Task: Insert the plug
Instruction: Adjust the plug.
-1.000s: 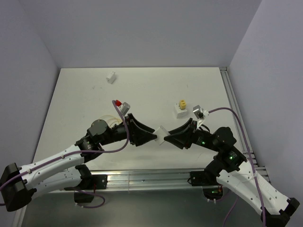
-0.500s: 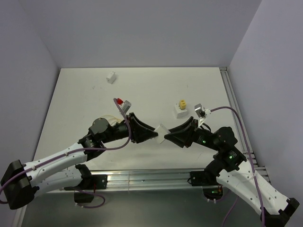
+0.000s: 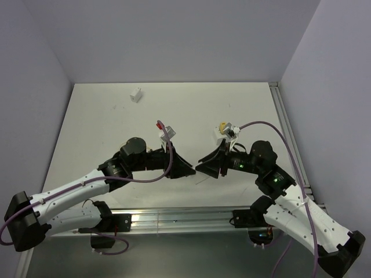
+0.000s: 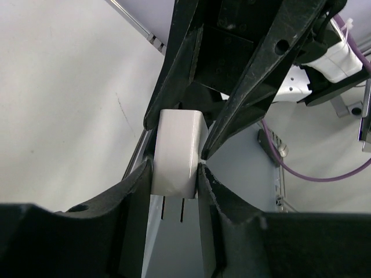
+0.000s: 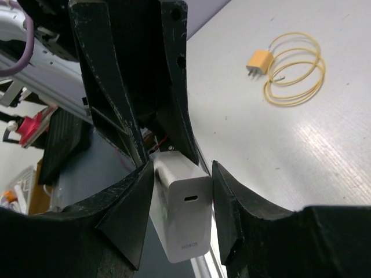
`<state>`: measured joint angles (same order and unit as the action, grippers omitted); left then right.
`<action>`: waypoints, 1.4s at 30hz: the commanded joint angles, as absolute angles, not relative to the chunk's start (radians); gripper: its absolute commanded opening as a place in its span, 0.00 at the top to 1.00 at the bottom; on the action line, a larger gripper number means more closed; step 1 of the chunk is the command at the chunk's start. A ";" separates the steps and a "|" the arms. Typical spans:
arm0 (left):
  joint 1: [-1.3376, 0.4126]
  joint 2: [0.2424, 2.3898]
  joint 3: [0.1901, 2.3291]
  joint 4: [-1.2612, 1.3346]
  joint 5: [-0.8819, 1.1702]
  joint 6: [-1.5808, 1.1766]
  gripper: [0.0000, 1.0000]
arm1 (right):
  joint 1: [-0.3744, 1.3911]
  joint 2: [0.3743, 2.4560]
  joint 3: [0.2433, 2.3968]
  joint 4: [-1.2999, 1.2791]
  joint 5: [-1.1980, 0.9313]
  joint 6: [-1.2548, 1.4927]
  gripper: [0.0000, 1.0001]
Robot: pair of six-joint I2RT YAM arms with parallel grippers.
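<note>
- While the left arm [image 3: 87,186] and right arm [image 3: 293,208] meet well above the white tabletop [image 3: 104,116], at about 6 o'clock from its centre, a white rectangular plastic charger plug [image 4: 177,145] hangs in the air between them.
- Left claw [image 4: 175,171] grips the charger plug at its pronged end, one black finger flat against each side; two thin metal prongs [image 4: 181,209] point back toward the wrist camera.
- Right claw [image 5: 182,174] flanks the opposite end, where a small oval port [image 5: 191,198] faces its camera. Its fingers sit close beside the casing, but whether they press on it cannot be told.
- At 1 o'clock from the charger plug in the right wrist view, an orange-yellow plug with a coiled yellow cable [image 5: 259,61] lies on the tabletop.
- Seen from above, a small white cube [image 3: 137,94] sits at 11 o'clock, well apart from both claws, and a yellow-topped white block [image 3: 221,127] at 1 o'clock from them.
</note>
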<state>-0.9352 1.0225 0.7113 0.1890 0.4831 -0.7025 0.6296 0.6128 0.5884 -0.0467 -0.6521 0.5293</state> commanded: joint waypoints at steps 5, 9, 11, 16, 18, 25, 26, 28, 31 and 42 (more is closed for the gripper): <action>-0.894 0.977 0.742 0.189 0.515 -0.661 1.00 | 0.592 0.581 0.537 0.058 -0.836 0.554 0.44; -0.882 0.976 0.729 0.224 0.548 -0.675 1.00 | 0.572 0.586 0.508 0.094 -0.883 0.575 0.44; -0.879 0.974 0.724 0.244 0.564 -0.681 1.00 | 0.566 0.588 0.497 0.127 -0.899 0.591 0.44; -0.871 0.971 0.719 0.258 0.581 -0.690 1.00 | 0.540 0.614 0.485 0.152 -0.910 0.601 0.36; -0.868 0.965 0.716 0.261 0.587 -0.693 1.00 | 0.528 0.624 0.477 0.182 -0.916 0.614 0.34; -0.861 0.943 0.706 0.288 0.612 -0.699 1.00 | 0.514 0.653 0.433 0.302 -0.978 0.695 0.35; -0.861 0.943 0.704 0.297 0.617 -0.703 1.00 | 0.515 0.660 0.419 0.357 -0.991 0.710 0.35; -0.859 0.942 0.703 0.314 0.621 -0.710 1.00 | 0.515 0.669 0.413 0.382 -1.011 0.729 0.35; -0.857 0.950 0.707 0.330 0.638 -0.716 1.00 | 0.514 0.681 0.411 0.396 -1.019 0.736 0.35; -0.859 0.986 0.729 0.316 0.643 -0.712 0.95 | 0.515 0.687 0.402 0.514 -1.030 0.799 1.00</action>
